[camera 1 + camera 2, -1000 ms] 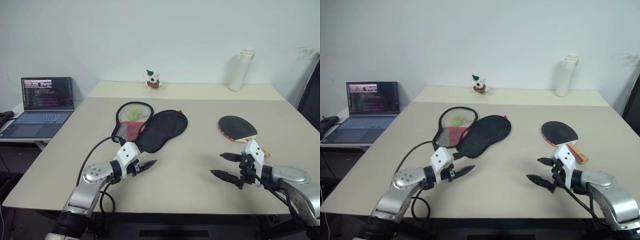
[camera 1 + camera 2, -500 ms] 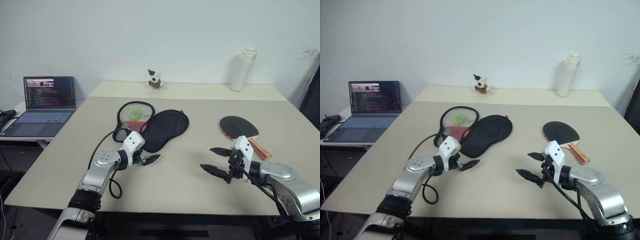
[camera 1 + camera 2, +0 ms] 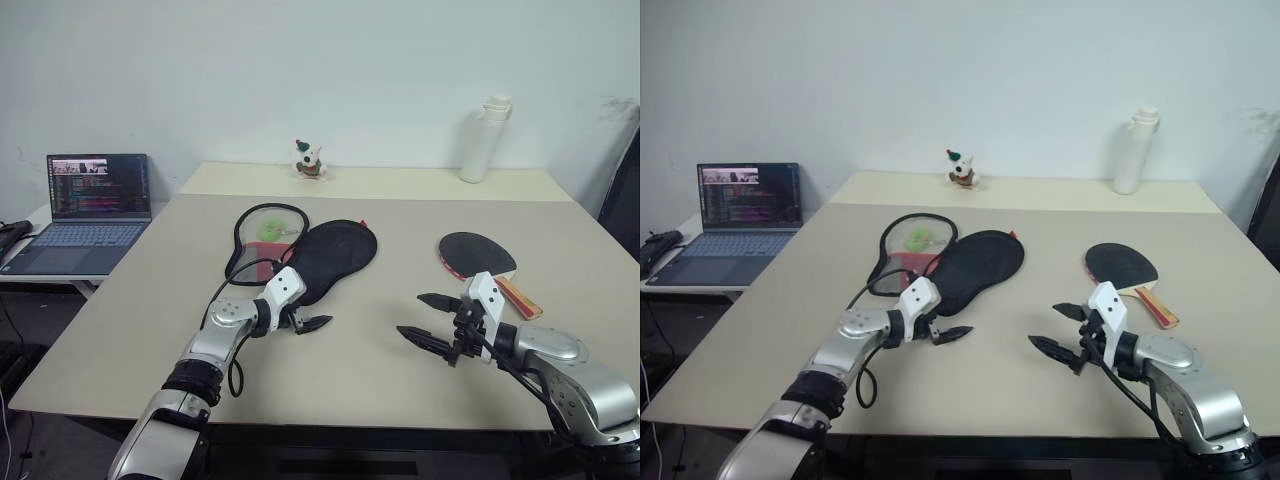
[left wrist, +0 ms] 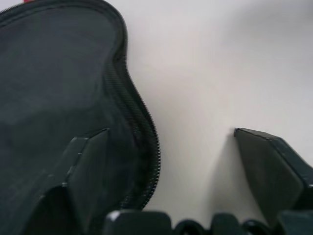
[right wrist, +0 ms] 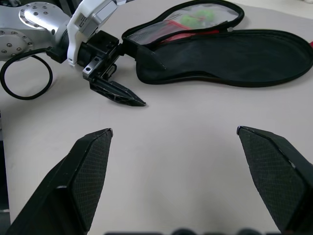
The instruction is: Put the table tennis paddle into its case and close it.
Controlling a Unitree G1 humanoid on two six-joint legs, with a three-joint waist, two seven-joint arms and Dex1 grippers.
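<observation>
Case [image 3: 318,258], paddle-shaped soft black fabric, zip-toothed edge, lies unzipped.

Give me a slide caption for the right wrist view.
Open right gripper faces the left gripper beside the unzipped case.

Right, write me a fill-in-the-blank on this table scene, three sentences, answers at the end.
1. The case lies unzipped and ____ on the table.
2. The table tennis paddle lies nearest the ____ gripper.
3. The left gripper hovers by the case's ____ end, fingers apart.

Answers: open; right; handle
</observation>
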